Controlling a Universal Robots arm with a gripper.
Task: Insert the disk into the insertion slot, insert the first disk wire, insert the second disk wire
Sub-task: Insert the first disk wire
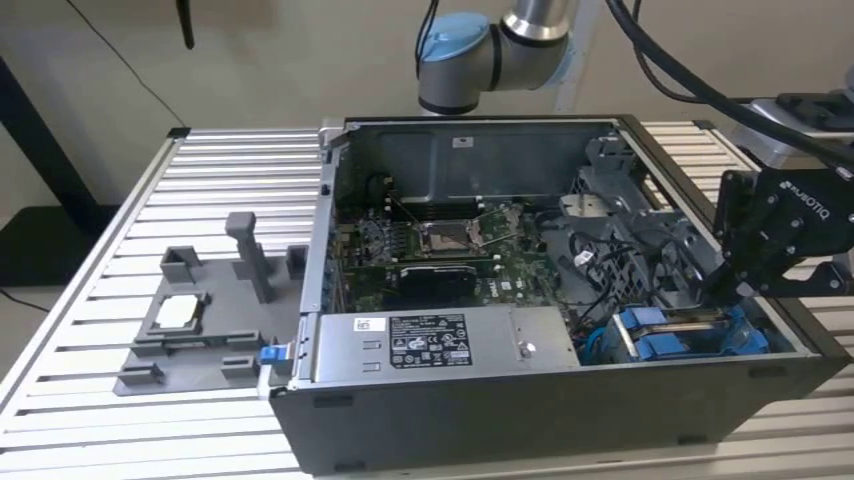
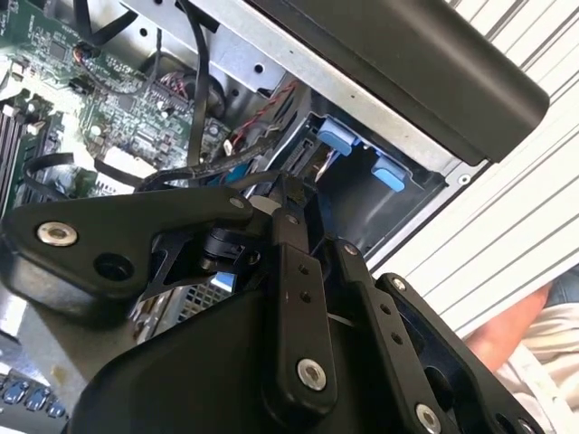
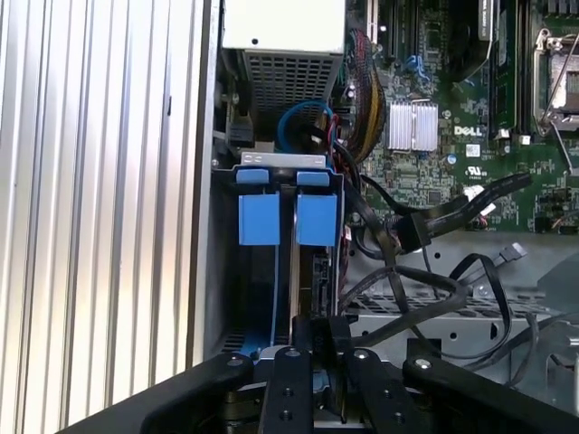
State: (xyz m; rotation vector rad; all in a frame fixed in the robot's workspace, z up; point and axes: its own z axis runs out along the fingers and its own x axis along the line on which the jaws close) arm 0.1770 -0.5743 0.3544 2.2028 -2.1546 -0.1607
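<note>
quick status from the remote desk. the claw (image 1: 725,293) is hanging right over the drive cage (image 3: 228,289) in the corner of the open pc case (image 1: 534,420), tip pointed down into it. it looks closed on a black cable.

the disk (image 3: 260,217) looks like it's already down in the cage. in the first wrist view the blue caddy runs away from the claw (image 3: 318,333), with its two blue end tabs at the far end and a bit of blue right beside the claw tip. the exterior view agrees, with blue plastic (image 1: 665,345) sitting inside the cage just below the claw. whether it's clicked all the way home i can't say from here.

so my read is that step one is done or very nearly done. a wire step looks under way. there's a bunch of loose black cables (image 3: 409,231) lying off to the side of the claw, between the cage and the motherboard (image 3: 434,163), and at least two plug ends seem to be hanging free, not going into anything. nothing i can see is plugged into the disk, though its connector end is hidden under the claw, so take that as a guess.
</note>
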